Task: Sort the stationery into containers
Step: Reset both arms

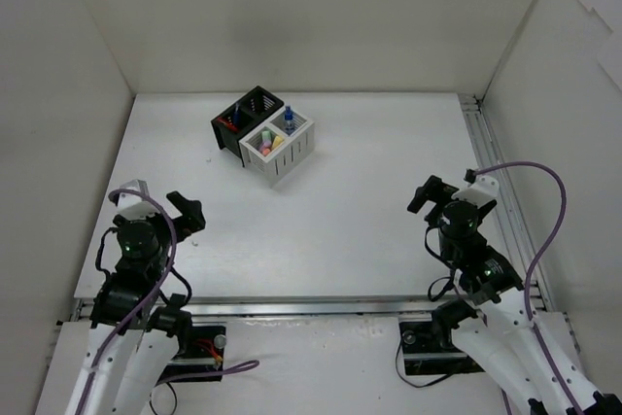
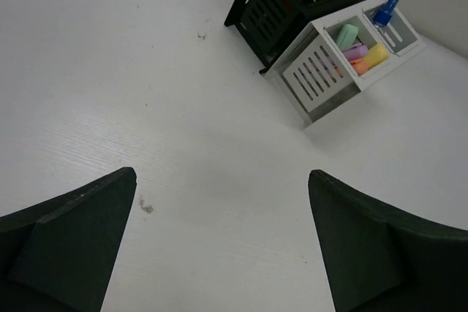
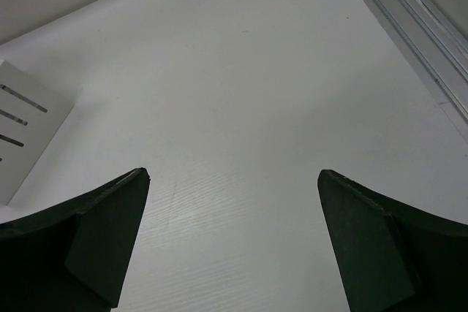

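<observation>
Left gripper (image 2: 222, 177) and right gripper (image 3: 232, 173) gape empty, well apart from white box (image 1: 289, 159); a careless sweep could topple it.

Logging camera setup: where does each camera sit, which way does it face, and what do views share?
Top external: above and behind the arms, looking down on the table; both arms, left gripper and right gripper show.
Left wrist: on the left arm, facing the black box and white box; its fingers frame the bottom.
Right wrist: on the right arm, facing table and side rail; its fingers show.
Shared: the white box appears in all three.
</observation>
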